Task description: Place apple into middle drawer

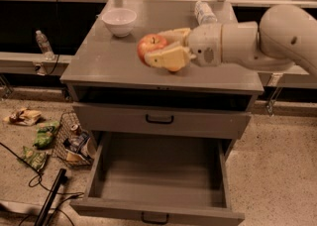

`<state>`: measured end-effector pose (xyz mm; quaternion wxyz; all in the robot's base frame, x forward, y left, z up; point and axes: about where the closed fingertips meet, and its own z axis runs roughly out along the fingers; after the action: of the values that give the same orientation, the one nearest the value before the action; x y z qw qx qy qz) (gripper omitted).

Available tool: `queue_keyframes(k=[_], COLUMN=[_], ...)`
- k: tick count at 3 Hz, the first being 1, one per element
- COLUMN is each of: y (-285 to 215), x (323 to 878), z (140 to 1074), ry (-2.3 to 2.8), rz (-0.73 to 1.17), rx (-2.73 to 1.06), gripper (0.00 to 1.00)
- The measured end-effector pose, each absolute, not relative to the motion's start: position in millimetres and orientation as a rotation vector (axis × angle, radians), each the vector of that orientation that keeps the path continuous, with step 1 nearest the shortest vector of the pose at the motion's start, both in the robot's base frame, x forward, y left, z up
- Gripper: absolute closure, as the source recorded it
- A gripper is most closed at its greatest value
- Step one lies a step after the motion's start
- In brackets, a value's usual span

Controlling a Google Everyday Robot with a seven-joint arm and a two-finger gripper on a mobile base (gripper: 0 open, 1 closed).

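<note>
The apple (150,45), red with a yellowish patch, is held between the pale fingers (168,57) of my gripper (157,47) above the grey cabinet top (104,61). The white arm reaches in from the right. The middle drawer (158,175) is pulled wide open below; its grey inside holds nothing, and its black bar handle shows at the bottom edge. The small orange fruit is almost hidden behind my gripper; only a sliver shows under the fingers.
A white bowl (119,21) stands at the back left of the cabinet top and a water bottle (203,12) at the back. A shut drawer front (159,119) sits above the open drawer. Snack bags (39,141), a wire basket (74,141) and cables lie on the floor to the left.
</note>
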<state>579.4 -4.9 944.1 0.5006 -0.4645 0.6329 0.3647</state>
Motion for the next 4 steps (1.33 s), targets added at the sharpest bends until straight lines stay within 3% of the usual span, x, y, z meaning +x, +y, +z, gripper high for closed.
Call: queue_keyframes(k=[2, 4], y=[19, 15], x=[494, 470], z=[894, 814], ry=[1.471, 1.545], rz=[1.003, 0.863], rx=[-1.237, -1.318], gripper=[1.0, 1.0])
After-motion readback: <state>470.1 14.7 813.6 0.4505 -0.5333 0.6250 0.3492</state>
